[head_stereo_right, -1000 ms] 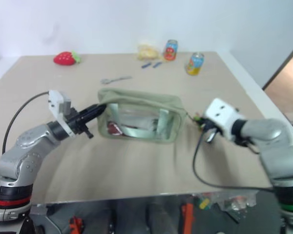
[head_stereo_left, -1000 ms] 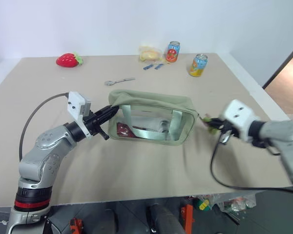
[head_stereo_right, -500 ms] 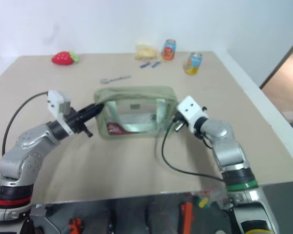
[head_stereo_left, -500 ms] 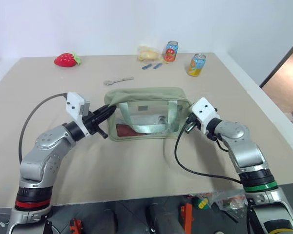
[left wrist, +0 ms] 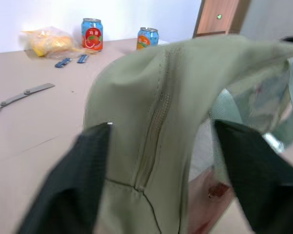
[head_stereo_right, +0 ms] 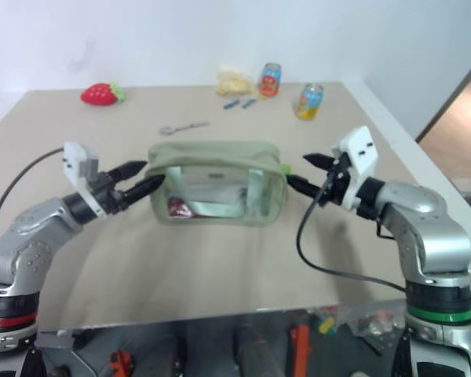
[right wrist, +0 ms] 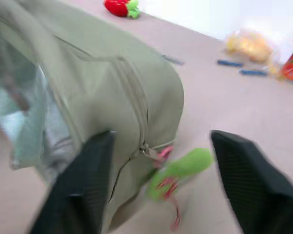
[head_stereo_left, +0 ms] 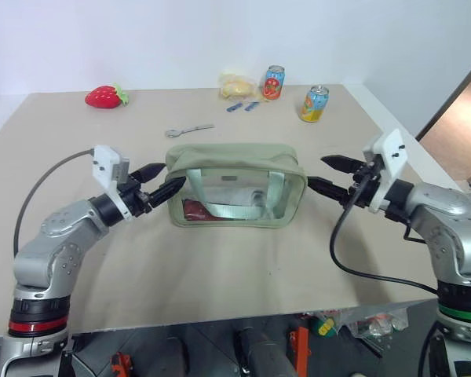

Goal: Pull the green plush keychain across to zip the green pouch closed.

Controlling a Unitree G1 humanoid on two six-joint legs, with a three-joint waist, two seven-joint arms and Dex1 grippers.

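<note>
The green pouch [head_stereo_left: 235, 184] stands upright mid-table, its zip line running shut along the top to a slider at its right end [right wrist: 146, 151]. The green plush keychain [right wrist: 183, 168] hangs from that slider beside the pouch's end, with red-and-white string under it. My left gripper [head_stereo_left: 173, 173] is open just off the pouch's left end, its fingers [left wrist: 68, 190] either side of the fabric and not touching it. My right gripper [head_stereo_left: 316, 170] is open and raised a little to the right of the pouch, holding nothing, with the keychain in front of its spread fingers [right wrist: 244, 180].
At the back of the table are a red plush strawberry [head_stereo_left: 104, 96], a spoon [head_stereo_left: 190, 130], a yellow bag [head_stereo_left: 237, 85], blue clips [head_stereo_left: 243, 107] and two drink cans [head_stereo_left: 275, 82] [head_stereo_left: 315, 104]. The table's right edge [head_stereo_left: 412, 149] runs close behind my right arm.
Both grippers have opened. The right one let go of the keychain and lifted away from the pouch's right end; the left one released the pouch's left end.
</note>
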